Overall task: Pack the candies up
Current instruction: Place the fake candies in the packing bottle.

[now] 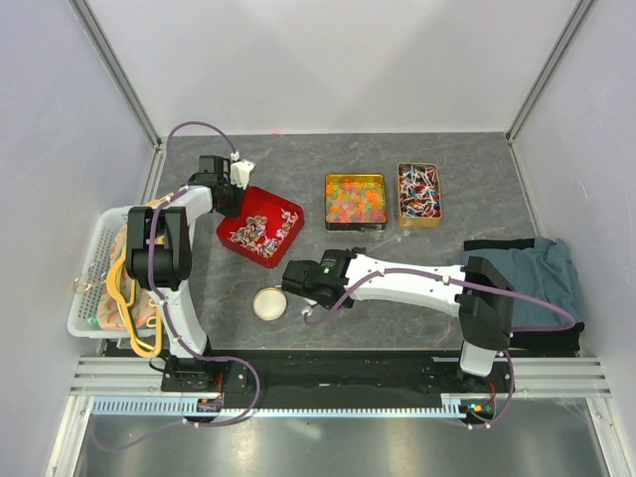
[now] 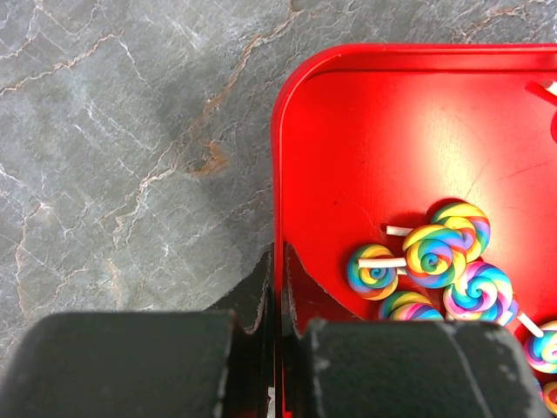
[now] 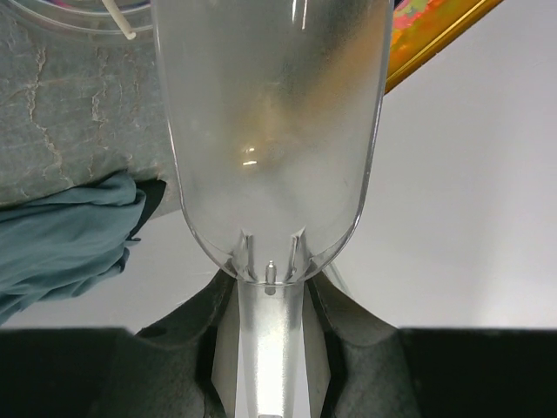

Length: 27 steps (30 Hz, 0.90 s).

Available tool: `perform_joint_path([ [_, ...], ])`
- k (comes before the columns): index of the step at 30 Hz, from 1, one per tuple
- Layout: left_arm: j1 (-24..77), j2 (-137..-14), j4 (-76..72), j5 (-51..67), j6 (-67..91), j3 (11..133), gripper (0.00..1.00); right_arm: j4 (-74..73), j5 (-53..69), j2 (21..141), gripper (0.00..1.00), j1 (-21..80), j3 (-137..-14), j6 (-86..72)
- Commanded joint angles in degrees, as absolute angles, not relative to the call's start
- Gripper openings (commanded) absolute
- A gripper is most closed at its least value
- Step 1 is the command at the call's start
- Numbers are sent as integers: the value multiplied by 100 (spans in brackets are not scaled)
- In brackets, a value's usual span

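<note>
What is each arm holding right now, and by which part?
The left gripper pinches the red tray by its rim; the right gripper holds the clear scoop by its handle.

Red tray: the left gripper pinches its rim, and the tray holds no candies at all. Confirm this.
Not quite. The left gripper does pinch the rim of the red tray, but the tray is not empty: rainbow swirl lollipops lie in it. The left wrist view shows them plainly, and the top external view agrees.

L arm (image 1: 164, 243) bent fwd, L gripper (image 2: 277, 261) clamped; R arm (image 1: 417, 283) stretched left (nearly flat), R gripper (image 3: 271, 287) clamped.
</note>
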<state>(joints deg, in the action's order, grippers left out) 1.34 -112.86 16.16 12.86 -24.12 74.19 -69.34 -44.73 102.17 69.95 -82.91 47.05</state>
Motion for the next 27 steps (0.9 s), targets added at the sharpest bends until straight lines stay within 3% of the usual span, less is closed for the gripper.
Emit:
perform_joint_path([
  [1,105,-11048,1547,1564,-2347,7374,2,-6829,-4826,10169,0,6987,-8621,4878],
  [6,105,-11013,1556,1573,-2399,7330,2,-7716,-4175,10002,0,6979,-8824,4659],
  [13,105,-11021,1556,1652,-2391,7330,2,-7857,-3464,9580,0,6768,-8219,4570],
  [27,105,-10995,1617,1635,-2364,7295,2,-7823,-3330,9501,0,6768,-7788,4553],
])
